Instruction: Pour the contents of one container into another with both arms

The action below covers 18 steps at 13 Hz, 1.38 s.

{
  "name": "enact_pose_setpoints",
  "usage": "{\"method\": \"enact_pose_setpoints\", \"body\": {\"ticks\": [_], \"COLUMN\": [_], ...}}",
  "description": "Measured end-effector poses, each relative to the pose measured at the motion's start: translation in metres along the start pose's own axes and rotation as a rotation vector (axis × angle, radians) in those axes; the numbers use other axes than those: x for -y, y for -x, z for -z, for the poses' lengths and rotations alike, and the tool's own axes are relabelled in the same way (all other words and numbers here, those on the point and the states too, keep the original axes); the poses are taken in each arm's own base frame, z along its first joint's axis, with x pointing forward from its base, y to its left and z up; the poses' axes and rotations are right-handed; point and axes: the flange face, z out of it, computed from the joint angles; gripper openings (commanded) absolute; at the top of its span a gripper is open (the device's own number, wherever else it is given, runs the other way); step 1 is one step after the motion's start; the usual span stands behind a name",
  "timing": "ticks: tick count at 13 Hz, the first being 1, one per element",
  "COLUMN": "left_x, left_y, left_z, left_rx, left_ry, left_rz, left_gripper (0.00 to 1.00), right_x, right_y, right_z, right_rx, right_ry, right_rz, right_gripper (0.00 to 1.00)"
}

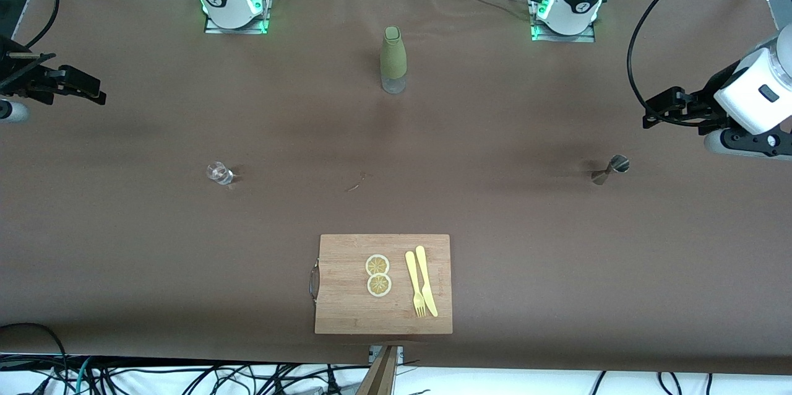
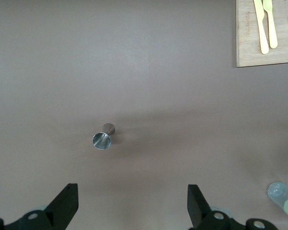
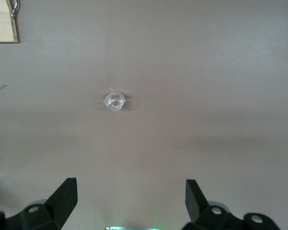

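Step in hand: approach, nothing grasped yet. Left gripper [image 2: 132, 203] wide open, empty, up in air at left arm's end of table; jigger [image 2: 102, 138] upright on table ahead of its fingers, well apart. Right gripper [image 3: 130, 201] wide open, empty, over right arm's end of table; glass [image 3: 114, 101] upright ahead of it, also apart. Next move, I judge: each gripper descend, centre fingers around own vessel, close gently; glass small, slips easily. Surface: brown table [image 1: 526, 271], plain; bottle [image 1: 393, 59] and board [image 1: 383, 321] stand aside

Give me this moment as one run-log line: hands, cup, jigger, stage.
left hand: open, above jigger | right hand: open, above glass cup | cup, jigger: upright on table, untouched | stage: before grasp
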Motion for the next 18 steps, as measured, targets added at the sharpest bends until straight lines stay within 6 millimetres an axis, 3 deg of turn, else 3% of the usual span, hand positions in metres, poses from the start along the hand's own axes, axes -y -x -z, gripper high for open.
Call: {"method": "enact_pose_setpoints", "body": {"ticks": [5, 9, 11, 14, 18], "left_x": [-0.001, 0.003, 0.024, 0.082, 0.147], "left_y": [-0.001, -0.009, -0.015, -0.021, -0.011], "left_z": [-0.002, -0.016, -0.031, -0.069, -0.118], "left_rx": [0.004, 0.030, 0.058, 0.105, 0.085], "left_ry": [0.000, 0.001, 0.018, 0.144, 0.337], "left_rz": [-0.003, -0.002, -0.055, -0.207, -0.444], "left_gripper": [1.00, 1.00, 1.00, 1.00, 1.00], "right_x": [0.000, -0.008, -0.009, -0.019, -0.045], "right_y": [-0.004, -0.012, -0.019, -0.028, -0.034], "right_z": [-0.007, -0.024, -0.035, -0.053, -0.079], "right_rx": [0.014, 0.045, 0.053, 0.078, 0.094], "right_ry": [0.000, -0.004, -0.005, -0.010, -0.030], "right_rz": [0.018, 0.183, 0.206, 0.253, 0.456], "right_gripper": [1.00, 1.00, 1.00, 1.00, 1.00]}}
